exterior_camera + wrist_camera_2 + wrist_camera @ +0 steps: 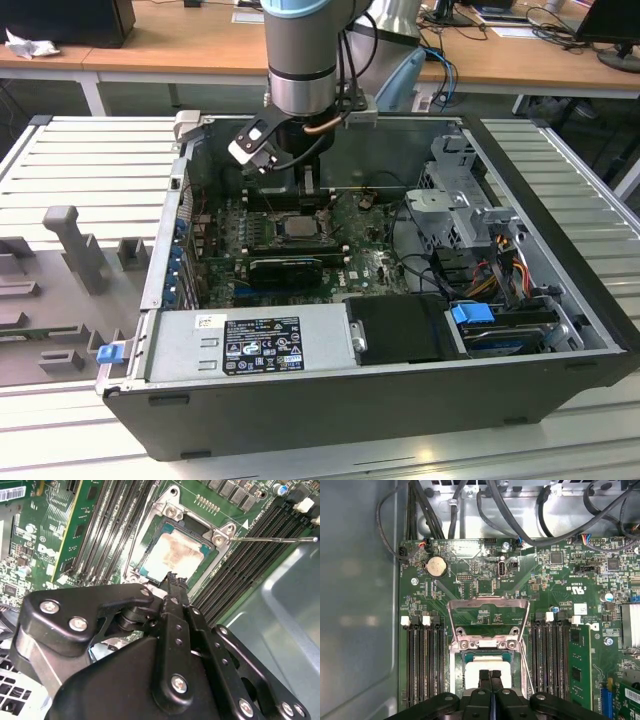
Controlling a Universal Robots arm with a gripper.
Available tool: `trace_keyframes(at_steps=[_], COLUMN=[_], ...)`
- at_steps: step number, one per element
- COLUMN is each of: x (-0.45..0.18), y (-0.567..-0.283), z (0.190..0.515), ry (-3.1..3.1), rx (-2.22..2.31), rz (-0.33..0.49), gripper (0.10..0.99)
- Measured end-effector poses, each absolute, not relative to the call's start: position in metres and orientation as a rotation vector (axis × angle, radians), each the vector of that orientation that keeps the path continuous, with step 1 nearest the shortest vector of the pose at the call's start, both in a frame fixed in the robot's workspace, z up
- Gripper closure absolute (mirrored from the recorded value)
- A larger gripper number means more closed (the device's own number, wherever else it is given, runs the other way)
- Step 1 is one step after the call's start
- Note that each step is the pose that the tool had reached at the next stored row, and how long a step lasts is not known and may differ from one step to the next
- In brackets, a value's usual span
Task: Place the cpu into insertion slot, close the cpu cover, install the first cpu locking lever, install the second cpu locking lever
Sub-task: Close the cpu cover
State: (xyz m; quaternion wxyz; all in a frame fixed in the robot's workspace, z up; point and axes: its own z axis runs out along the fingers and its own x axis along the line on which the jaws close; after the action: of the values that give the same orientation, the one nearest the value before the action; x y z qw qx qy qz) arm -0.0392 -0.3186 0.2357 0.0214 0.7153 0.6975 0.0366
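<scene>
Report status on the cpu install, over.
Hand shut, tips just over the cpu. It lies in the insertion slot. The cpu cover stands open.

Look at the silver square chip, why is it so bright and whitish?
In the second wrist view, light glares off the pale silver square cpu, washing its face whitish; in the exterior view the same chip looks plain dull grey, without glare.

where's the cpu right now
In the exterior view the cpu sits mid-motherboard under the arm. In both wrist views it lies in the insertion slot between memory slots, just beyond the pincer.
</scene>
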Motion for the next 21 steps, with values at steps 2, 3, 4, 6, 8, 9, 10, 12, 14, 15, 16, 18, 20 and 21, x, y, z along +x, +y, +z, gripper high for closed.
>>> trace_keyframes(at_steps=[2, 3, 4, 6, 8, 9, 10, 12, 14, 15, 16, 18, 20, 21], x=[-0.039, -0.039, -0.039, -0.039, -0.039, -0.039, -0.039, -0.039, -0.039, -0.039, -0.039, -0.039, -0.039, -0.039], y=[-0.319, -0.319, -0.319, -0.319, -0.319, -0.319, -0.319, -0.319, -0.319, -0.319, -0.319, -0.319, -0.319, -0.319], z=[0.236, 0.237, 0.237, 0.240, 0.243, 0.243, 0.244, 0.245, 0.246, 0.247, 0.247, 0.249, 0.251, 0.252], ry=[2.162, 2.162, 2.162, 2.162, 2.161, 2.161, 2.161, 2.161, 2.161, 2.160, 2.160, 2.160, 2.160, 2.160], rx=[2.217, 2.217, 2.217, 2.217, 2.218, 2.218, 2.218, 2.218, 2.218, 2.218, 2.218, 2.219, 2.219, 2.219], rz=[0.113, 0.114, 0.113, 0.113, 0.113, 0.113, 0.113, 0.113, 0.113, 0.113, 0.113, 0.113, 0.113, 0.113], gripper=[0.980, 0.980, 0.980, 0.980, 0.980, 0.980, 0.980, 0.980, 0.980, 0.980, 0.980, 0.980, 0.980, 0.980])
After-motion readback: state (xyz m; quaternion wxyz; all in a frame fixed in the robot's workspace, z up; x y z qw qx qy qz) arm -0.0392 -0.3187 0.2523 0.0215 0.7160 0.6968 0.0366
